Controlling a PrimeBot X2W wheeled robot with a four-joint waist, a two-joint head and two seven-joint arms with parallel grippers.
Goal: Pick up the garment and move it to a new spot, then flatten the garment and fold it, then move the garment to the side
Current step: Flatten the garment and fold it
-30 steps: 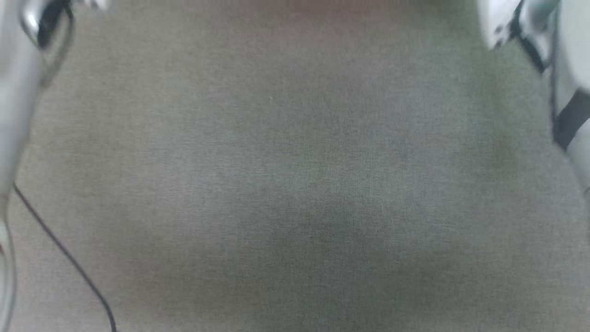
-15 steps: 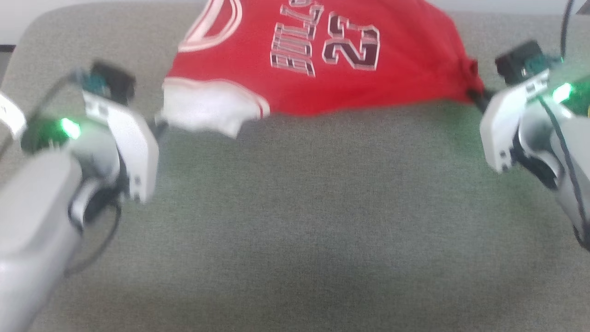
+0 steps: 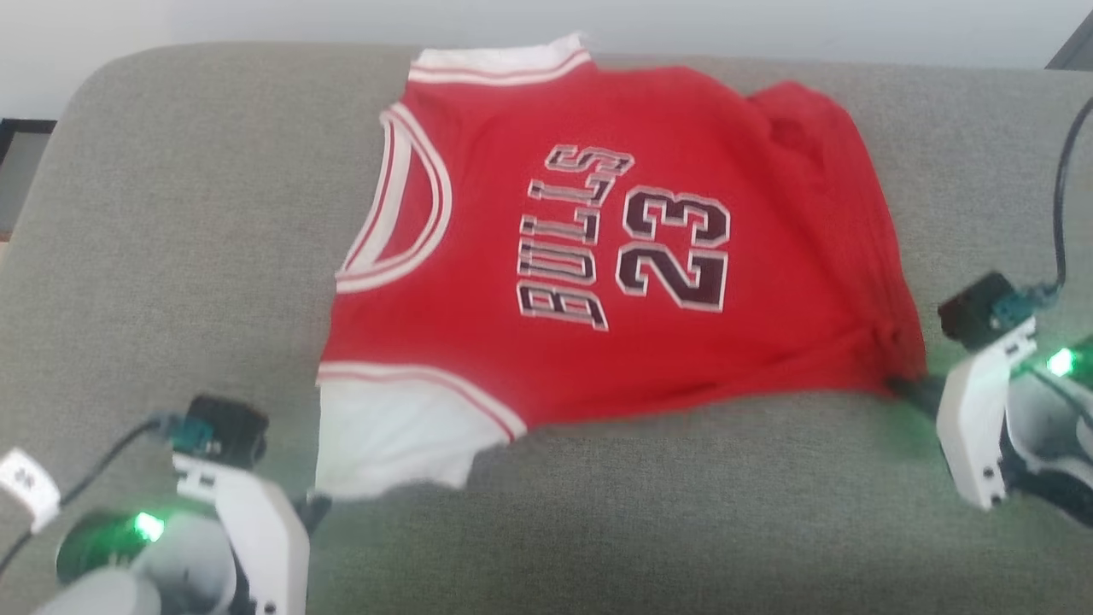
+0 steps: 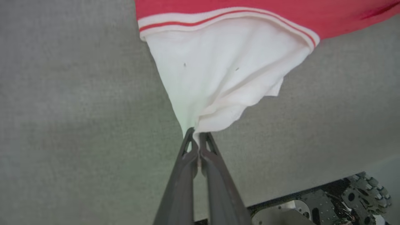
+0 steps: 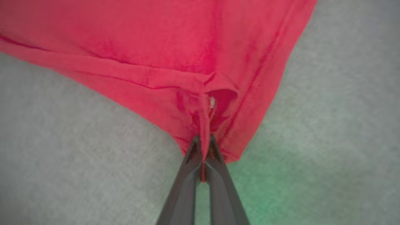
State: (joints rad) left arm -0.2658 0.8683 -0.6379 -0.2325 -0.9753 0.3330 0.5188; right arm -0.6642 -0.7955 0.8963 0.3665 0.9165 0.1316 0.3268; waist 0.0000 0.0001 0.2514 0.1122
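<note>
The garment [image 3: 598, 256], a red shirt with white sleeves and black-and-white lettering facing up, lies spread on the grey cushioned surface [image 3: 171, 256]. My left gripper [image 3: 314, 506] at the lower left is shut on the tip of the white sleeve [image 4: 218, 78], which is pulled to a point at the fingertips [image 4: 190, 137]. My right gripper [image 3: 907, 386] at the right is shut on the red hem corner [image 5: 206, 125], pinched between its fingers [image 5: 215, 156]. The garment [image 5: 156, 47] is stretched between the two grips along its near edge.
The grey cushion's rounded back edge [image 3: 256, 55] meets a pale wall. A dark cable [image 3: 1063, 171] loops above the right wrist. Part of the robot's base [image 4: 343, 203] shows below the cushion's edge in the left wrist view.
The head camera has tilted up, from bare cushion to the whole garment. Both grippers stay shut on the garment, and since half a second ago they sit lower in the view.
</note>
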